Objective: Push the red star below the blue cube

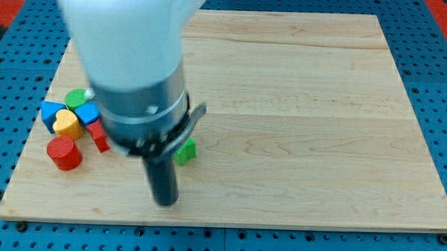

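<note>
The red star [99, 135] lies at the view's left in a cluster of blocks, partly hidden by the arm. The blue cube [88, 112] sits just above it, touching or nearly touching. My tip [163, 202] is on the board to the right of and below the cluster, about a hand's width from the red star. A green block [186, 150] lies just above and to the right of the tip, partly hidden by the rod.
In the cluster there are also a blue triangular block [51, 112], a yellow block [65, 124], a green block [78, 98] and a red cylinder [64, 153]. The wooden board [305, 128] rests on a blue pegboard; the arm's body hides the upper left.
</note>
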### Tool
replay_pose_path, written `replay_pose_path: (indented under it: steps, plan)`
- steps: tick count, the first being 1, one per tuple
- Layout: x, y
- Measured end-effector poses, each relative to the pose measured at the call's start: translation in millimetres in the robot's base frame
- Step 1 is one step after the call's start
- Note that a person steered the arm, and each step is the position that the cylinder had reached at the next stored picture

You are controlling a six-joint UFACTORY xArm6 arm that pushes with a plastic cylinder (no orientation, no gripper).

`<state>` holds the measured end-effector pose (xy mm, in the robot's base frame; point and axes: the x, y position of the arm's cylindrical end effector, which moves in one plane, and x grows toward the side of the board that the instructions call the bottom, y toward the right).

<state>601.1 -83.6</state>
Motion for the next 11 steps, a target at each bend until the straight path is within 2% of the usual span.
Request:
replay_pose_path:
  steps: [1,2,3,4,5,6,7,8,9,10,11]
  plan:
    - [-14.3,-98.2]
    - [-38.7,-153.4]
    - [-65.6,-169.2]
    - [-73.8,-194.2]
    - [-103.7,-173.1]
    - [-121.1,-115.4]
    - [-116.6,-125.2]
    - [-93.5,-136.5]
    - [-140.7,-61.3]
    - [-163.8,28.7]
    - [-170.9,-58.0]
